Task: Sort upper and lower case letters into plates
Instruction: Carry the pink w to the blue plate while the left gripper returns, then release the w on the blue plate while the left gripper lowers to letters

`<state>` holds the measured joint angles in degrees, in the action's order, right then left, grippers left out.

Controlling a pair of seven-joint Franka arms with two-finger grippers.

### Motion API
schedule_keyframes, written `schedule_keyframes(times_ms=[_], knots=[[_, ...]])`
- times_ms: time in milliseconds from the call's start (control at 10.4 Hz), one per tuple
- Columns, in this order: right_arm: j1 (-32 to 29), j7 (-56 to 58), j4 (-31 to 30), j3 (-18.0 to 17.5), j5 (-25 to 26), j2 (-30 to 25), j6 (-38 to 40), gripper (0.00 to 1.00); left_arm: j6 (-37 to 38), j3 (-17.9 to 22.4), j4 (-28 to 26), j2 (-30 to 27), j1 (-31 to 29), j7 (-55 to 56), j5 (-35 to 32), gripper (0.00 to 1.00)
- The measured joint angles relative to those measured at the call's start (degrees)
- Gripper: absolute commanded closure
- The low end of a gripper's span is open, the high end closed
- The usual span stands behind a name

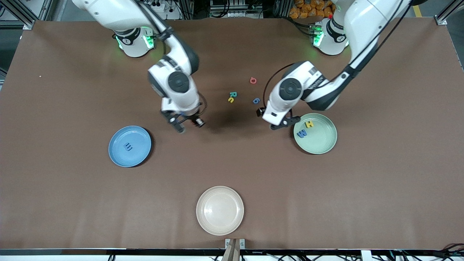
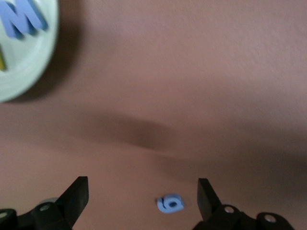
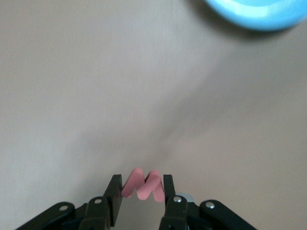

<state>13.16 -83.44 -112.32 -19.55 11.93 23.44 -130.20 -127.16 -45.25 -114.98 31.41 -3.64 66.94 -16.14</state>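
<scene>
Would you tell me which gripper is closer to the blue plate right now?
Right. The right gripper, holding a red letter, hangs beside the blue plate; the left gripper is by the green plate.

Three plates are counted: one blue plate (image 1: pixel 129 146), one pale green plate (image 1: pixel 315 133) and one cream-white plate (image 1: pixel 220 210). Eight letter pieces are seen: one in the blue plate, two in the green, four loose on the table, and one pink letter (image 3: pixel 144 185) gripped.
</scene>
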Motion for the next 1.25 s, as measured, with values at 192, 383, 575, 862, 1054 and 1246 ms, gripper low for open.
schedule_keyframes(times_ms=[192, 383, 575, 862, 1054, 1246], knots=[[-6.4, 11.7, 0.0, 0.2, 0.0, -1.2, 4.2, 1.00, 0.0, 0.3, 0.0, 0.7, 0.4, 0.0, -2.3, 0.00], [-9.8, 23.7, 0.0, 2.7, -0.1, -2.8, 7.9, 1.00, -0.3, -1.2, 0.6, 0.8, 1.5, -0.4, -4.1, 0.00], [-10.7, 31.6, -0.2, 6.2, -0.1, -3.2, 8.3, 1.00, -0.3, -4.3, 2.9, -0.5, 7.5, 0.5, -4.8, 0.00], [-10.7, 35.1, -1.2, 10.5, -0.1, -2.1, 6.3, 0.63, -0.2, -4.5, 4.9, -2.0, 18.9, 11.6, -9.2, 0.00], [-10.4, 36.8, -1.3, 11.0, -0.1, -0.9, 5.6, 0.23, 0.2, -4.0, 4.5, -1.3, 25.0, 17.1, -16.4, 0.00], [-10.0, 40.2, -1.0, 11.4, -0.1, -0.6, 5.2, 0.00, 0.3, -3.7, 4.1, 0.5, 27.1, 16.3, -19.9, 0.00]])
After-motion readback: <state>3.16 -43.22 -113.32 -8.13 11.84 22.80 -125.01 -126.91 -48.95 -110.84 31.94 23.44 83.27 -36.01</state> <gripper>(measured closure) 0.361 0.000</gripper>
